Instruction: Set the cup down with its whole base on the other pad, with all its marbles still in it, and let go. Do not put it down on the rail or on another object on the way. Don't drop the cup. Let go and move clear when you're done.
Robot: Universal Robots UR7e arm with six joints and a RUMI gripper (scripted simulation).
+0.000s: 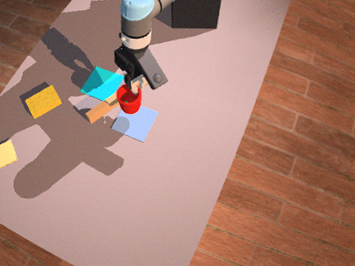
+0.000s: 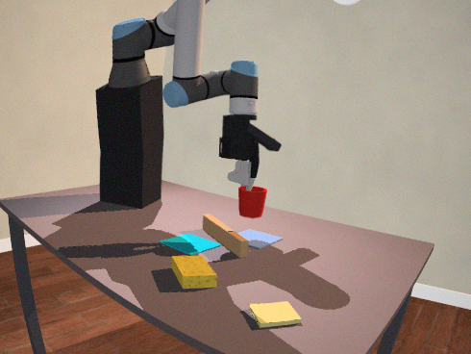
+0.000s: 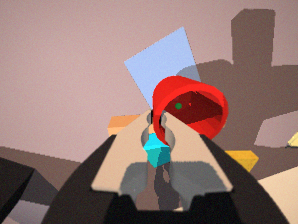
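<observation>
My gripper (image 1: 134,84) is shut on the rim of the red cup (image 1: 129,99) and holds it in the air above the table. The cup shows in the side view (image 2: 252,201) well above the table, over the far side of the wooden rail (image 2: 225,235). In the wrist view the fingers pinch the cup's wall (image 3: 192,107); a green marble (image 3: 178,105) lies inside. The light blue pad (image 1: 135,122) lies below and ahead of the cup. The cyan pad (image 1: 101,83) lies on the other side of the rail (image 1: 103,109).
A thick yellow sponge (image 1: 43,101) lies left of the pads. A flat pale yellow block (image 1: 4,154) lies near the table's left front edge. The arm's black pedestal (image 2: 129,141) stands at the back.
</observation>
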